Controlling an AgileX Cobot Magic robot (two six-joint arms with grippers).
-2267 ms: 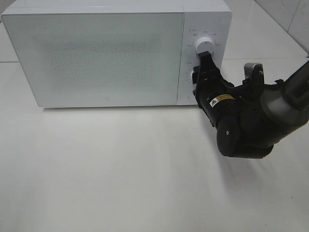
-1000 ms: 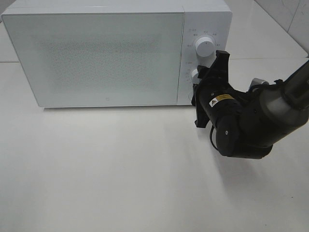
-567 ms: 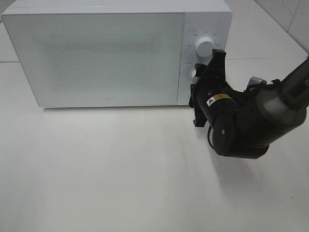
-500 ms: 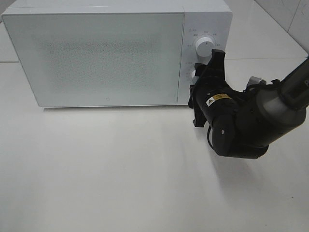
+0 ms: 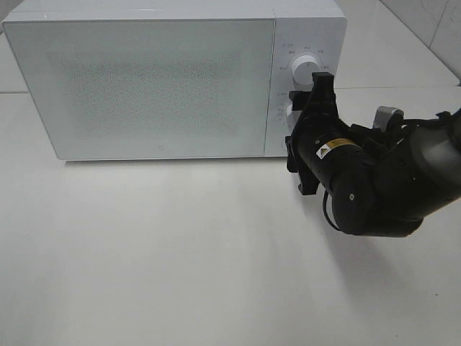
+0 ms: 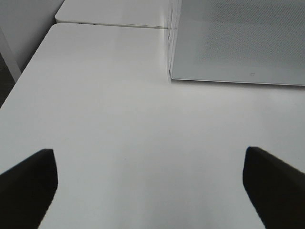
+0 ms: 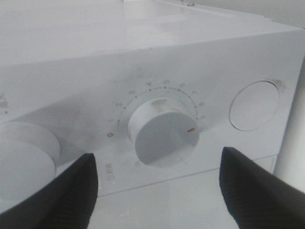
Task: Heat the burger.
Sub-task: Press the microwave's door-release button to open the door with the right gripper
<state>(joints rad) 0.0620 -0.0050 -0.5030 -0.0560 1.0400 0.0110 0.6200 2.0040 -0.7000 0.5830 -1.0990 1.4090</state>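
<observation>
Gripper poised at the microwave's lower dial, jaws apart

In the exterior high view a white microwave (image 5: 166, 14) fills the upper left and centre of the frame, standing on a white table (image 5: 180, 259). Its door (image 5: 144, 86) is shut, and the speckled panel shows nothing of the inside. The burger appears in none of the views, so I cannot tell where it is.

The control strip runs down the right side of the microwave's front. The upper dial (image 5: 306, 68) is in plain sight. The lower dial (image 5: 289, 112) is partly covered by the black right gripper (image 5: 301, 115), which reaches in from the right of the frame on a bulky dark arm (image 5: 382, 187).

The right wrist view shows that gripper (image 7: 157, 164) spread wide. One dark finger (image 7: 71, 195) and the other (image 7: 257, 191) stand on either side of the lower dial (image 7: 164, 138), and neither touches it. The dial carries a small red marker (image 7: 191, 130), with a ring of faint numbers around it and a red dot (image 7: 110, 134) at one end of the ring. A round flush button (image 7: 254, 106) sits beside the dial, and the rim of the upper dial (image 7: 24, 157) shows on the other side.

The left gripper (image 6: 148, 157) is out of the exterior view. Its own camera shows two fingertips (image 6: 28, 186) far apart over the bare table (image 6: 143, 119), with nothing between them. A corner of the microwave (image 6: 238, 43) lies well ahead.
</observation>
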